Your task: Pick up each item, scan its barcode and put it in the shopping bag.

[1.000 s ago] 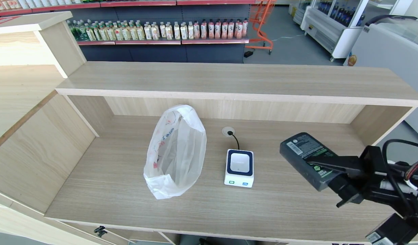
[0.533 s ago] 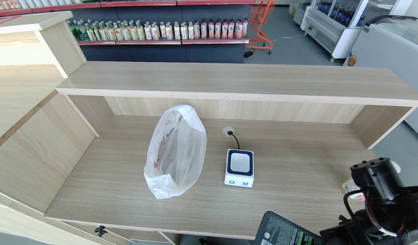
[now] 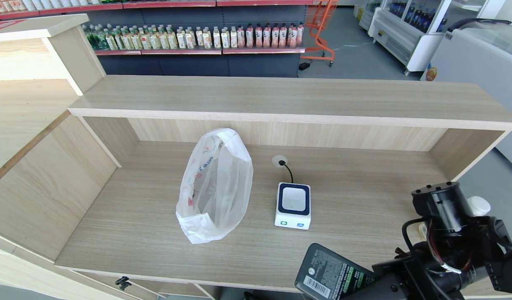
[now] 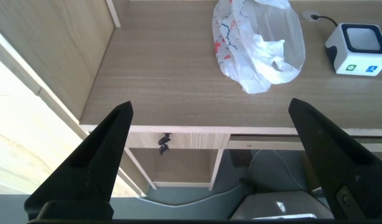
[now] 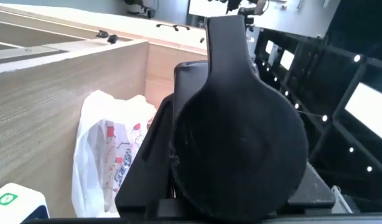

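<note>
Compared with half a second ago, the pack (image 3: 333,273) has come up and more of it shows, with its barcode label now facing up; one second ago it was held high to the right of the scanner (image 3: 293,205).

From the head view, the right gripper (image 3: 379,280) holds the dark pack by one end, in front of the scanner and a little to its right, past the near edge of the counter (image 3: 364,196). The bag (image 3: 216,185) stands open just left of the scanner. A cable (image 3: 287,168) goes from the scanner to a hole behind it. A white-capped bottle (image 3: 478,205) is far right of the scanner, partly behind the arm.

From the left wrist view, the left gripper (image 4: 209,109) is wide apart and holds nothing. It hangs over the counter's front edge, on the bag's side of the scanner.

From the right wrist view, a round black piece with a long neck covers most of the pack, and the bag and a corner of the scanner show beyond it.
</note>
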